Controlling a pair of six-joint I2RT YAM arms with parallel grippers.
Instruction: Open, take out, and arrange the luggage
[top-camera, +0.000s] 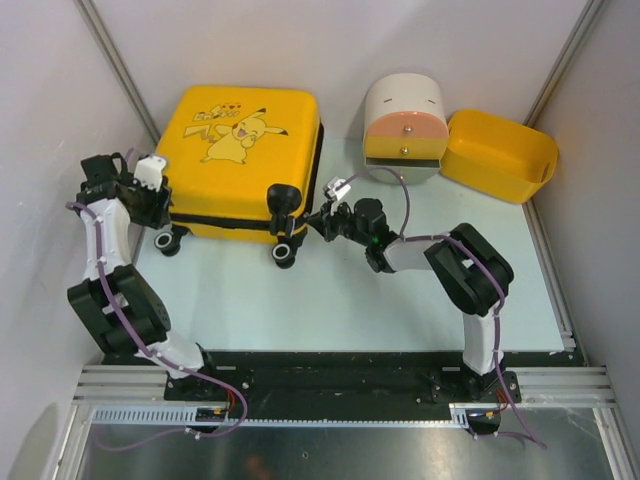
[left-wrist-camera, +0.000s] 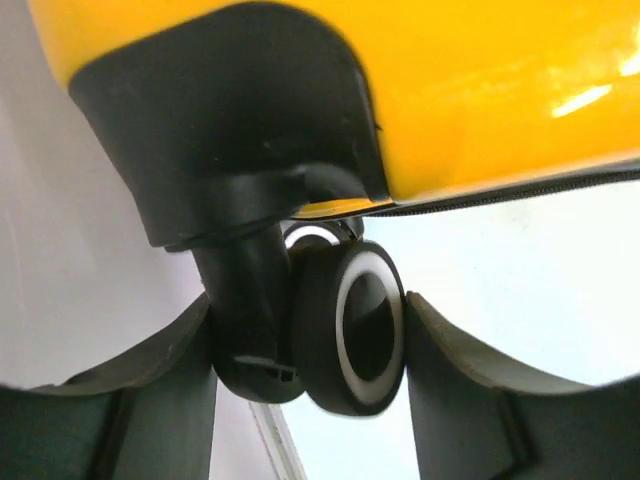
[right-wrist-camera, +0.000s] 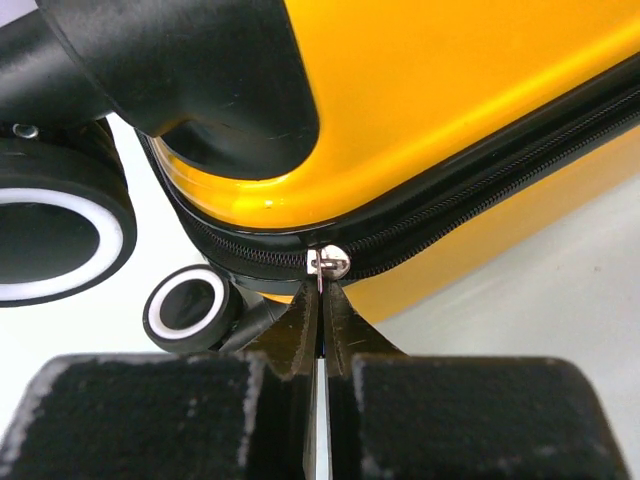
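Now right gripper (right-wrist-camera: 320, 305) pinches luggage (top-camera: 240, 160) zipper pull (right-wrist-camera: 329, 264); left gripper (left-wrist-camera: 308, 340) straddles wheel (left-wrist-camera: 352, 340), grip unclear.

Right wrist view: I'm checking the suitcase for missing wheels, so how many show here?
2. One wheel sits at the left edge, partly cropped; the other wheel is lower, just left of the claw. Any more on the suitcase lie outside this view.

One luggage (top-camera: 240, 150), one yellow bin (top-camera: 500, 155), one drawer cabinet (top-camera: 403, 125), one zipper pull (right-wrist-camera: 329, 264), two arms (top-camera: 110, 250) (top-camera: 470, 270), perhaps three wheels (top-camera: 285, 252) in view
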